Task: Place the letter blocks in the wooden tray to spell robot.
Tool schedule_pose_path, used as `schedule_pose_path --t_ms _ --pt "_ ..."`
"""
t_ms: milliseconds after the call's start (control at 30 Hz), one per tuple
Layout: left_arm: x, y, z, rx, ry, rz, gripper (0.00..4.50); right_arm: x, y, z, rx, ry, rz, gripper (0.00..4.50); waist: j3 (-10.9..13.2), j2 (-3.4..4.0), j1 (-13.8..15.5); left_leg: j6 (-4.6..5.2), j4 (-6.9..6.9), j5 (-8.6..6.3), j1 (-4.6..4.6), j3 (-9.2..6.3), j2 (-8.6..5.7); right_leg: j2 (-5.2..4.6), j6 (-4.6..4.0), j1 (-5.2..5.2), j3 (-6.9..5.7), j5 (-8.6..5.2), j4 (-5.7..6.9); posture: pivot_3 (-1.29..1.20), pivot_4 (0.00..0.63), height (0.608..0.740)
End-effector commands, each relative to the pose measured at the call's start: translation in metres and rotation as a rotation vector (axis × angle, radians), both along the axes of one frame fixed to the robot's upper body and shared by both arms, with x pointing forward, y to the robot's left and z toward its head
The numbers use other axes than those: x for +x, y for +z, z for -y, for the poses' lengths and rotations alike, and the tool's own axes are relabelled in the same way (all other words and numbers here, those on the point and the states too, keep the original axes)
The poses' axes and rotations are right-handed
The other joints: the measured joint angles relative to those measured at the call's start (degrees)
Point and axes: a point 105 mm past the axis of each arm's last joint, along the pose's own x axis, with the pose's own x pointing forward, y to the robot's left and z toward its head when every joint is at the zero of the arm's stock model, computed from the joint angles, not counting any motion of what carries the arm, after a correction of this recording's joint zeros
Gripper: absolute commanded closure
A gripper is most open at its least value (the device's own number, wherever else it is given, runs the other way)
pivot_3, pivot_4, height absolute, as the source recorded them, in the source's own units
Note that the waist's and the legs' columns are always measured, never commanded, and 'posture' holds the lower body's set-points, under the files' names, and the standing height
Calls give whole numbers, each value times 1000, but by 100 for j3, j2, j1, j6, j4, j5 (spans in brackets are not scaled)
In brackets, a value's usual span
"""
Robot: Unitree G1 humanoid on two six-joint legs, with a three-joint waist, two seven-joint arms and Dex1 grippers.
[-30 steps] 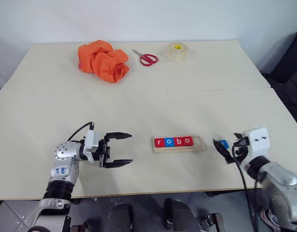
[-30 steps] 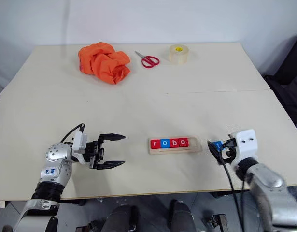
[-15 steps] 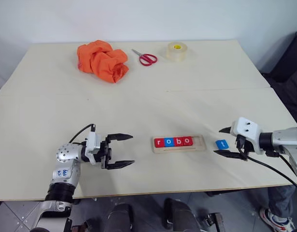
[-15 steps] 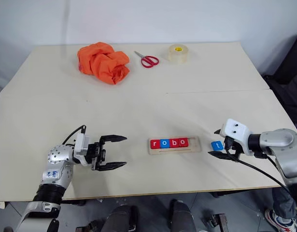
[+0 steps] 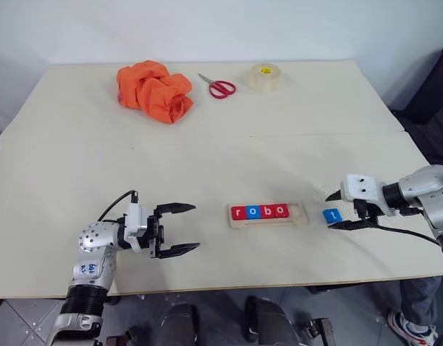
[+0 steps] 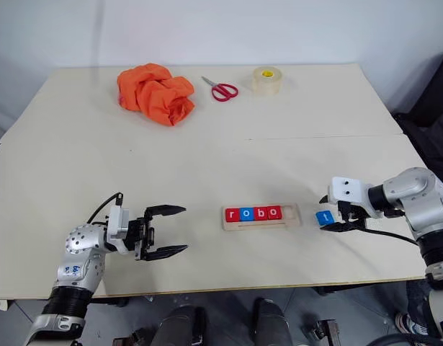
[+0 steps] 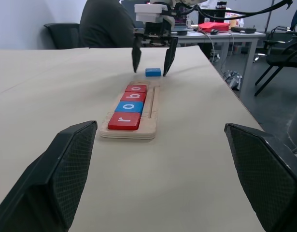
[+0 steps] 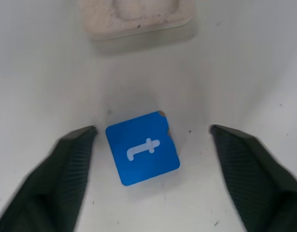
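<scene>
Four letter blocks already sit in the wooden tray, reading r, o, b, o: red, blue, red, red, with the slot at the tray's right end bare. Nearest the front edge of the worktop, the left pincer hangs clear above the surface well left of the tray, pointing toward it, fingers spread wide with nothing between them. Over on the right, the right pincer points down around the blue t block, which lies flat just right of the tray. Its fingers straddle that block partly open, one tip right at a corner, the other clearly off it, so no grip. Way at the back: crumpled orange cloth, red-handled scissors, roll of tape.
</scene>
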Motion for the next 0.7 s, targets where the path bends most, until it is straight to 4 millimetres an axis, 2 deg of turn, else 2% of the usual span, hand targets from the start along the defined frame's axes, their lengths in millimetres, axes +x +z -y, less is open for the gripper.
schedule_pose_path --t_ms 33,133,300,467,533,700 --pt "-2 7 -1 -8 1 31 0 -2 -8 9 -41 -27 -30 2192 0 0 -6 0 0 0 0 1 0 0 -1 0 0 1 0 0 150 740" --pt "0 7 0 -9 -4 32 0 2 -3 7 -34 -30 -4 3035 0 0 -12 -1 1 1 2 2 0 0 -4 0 0 6 0 0 150 740" --pt "1 7 2 -12 -12 34 0 9 18 -12 60 -37 66 3035 0 0 -14 -1 1 1 1 2 2 0 -6 -2 0 8 1 0 150 740" --pt "0 5 3 -10 -24 26 0 7 44 -52 176 -7 77 3035 3 10 -36 -5 -2 3 -1 8 8 2 -9 -15 0 7 7 0 150 740" --pt "0 4 4 -12 -26 25 0 5 47 -64 200 0 71 3035 3 10 -29 -5 -2 3 -2 8 10 4 -10 -17 -1 7 7 0 150 740" --pt "-1 4 6 -17 -29 25 0 -1 42 -77 152 18 15 3035 3 10 17 6 -2 -3 -7 4 6 0 -10 -14 -3 7 3 0 150 740"
